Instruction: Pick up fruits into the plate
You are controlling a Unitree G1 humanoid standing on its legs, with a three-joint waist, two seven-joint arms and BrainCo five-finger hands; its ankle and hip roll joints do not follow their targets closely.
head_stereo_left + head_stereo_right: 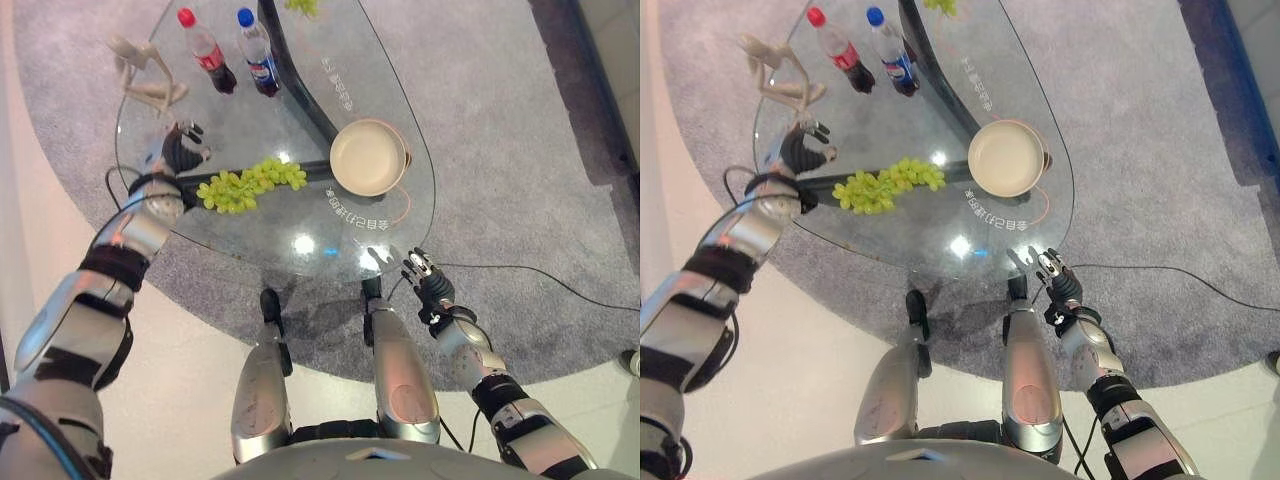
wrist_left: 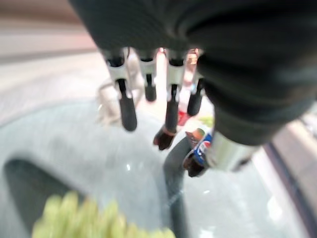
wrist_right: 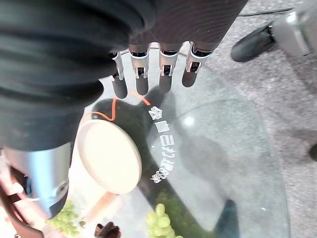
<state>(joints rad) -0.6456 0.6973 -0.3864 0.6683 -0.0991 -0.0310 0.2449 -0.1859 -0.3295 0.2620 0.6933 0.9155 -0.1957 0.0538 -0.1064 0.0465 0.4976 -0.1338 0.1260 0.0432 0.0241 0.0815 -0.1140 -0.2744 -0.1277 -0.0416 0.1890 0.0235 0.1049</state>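
Glass table (image 1: 250, 240): slick top. Cream plate (image 1: 368, 157) empty. Green grape bunch (image 1: 250, 185) lies apart from it, just beside left hand (image 1: 180, 148), fingers relaxed, grasping nothing. Right hand (image 1: 427, 283) idle, released. Risk: a loose grasp sheds grapes, which would roll off.

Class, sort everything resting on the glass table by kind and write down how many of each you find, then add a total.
Bottles: 2 (red cap, blue cap)
Grape bunches: 2 (middle, far edge)
Plates: 1
Pale figurines: 1
Total: 6
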